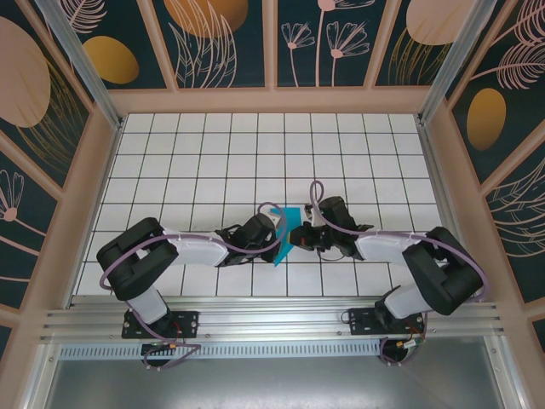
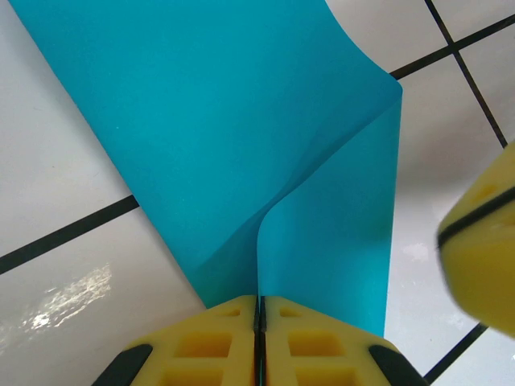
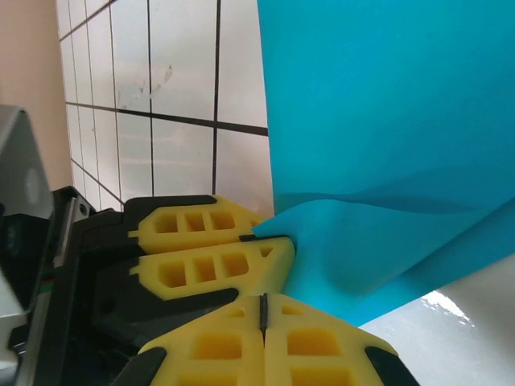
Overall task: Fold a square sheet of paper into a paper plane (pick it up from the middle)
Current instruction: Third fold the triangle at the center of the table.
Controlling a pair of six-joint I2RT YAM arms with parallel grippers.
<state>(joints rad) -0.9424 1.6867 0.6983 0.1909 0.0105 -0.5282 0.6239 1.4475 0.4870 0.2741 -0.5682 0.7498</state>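
Pinching square sheet of paper [image 2: 241, 121]: left gripper [image 2: 259, 310]; right gripper [image 3: 263, 312] closed (hold unclear).

No writing, label, brand or number is legible anywhere, though close-up blur may hide some.

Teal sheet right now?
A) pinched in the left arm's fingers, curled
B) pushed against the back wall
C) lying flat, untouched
A: in the left wrist view the left fingers are shut on the edge of the square sheet of paper, which curls above the tiles.
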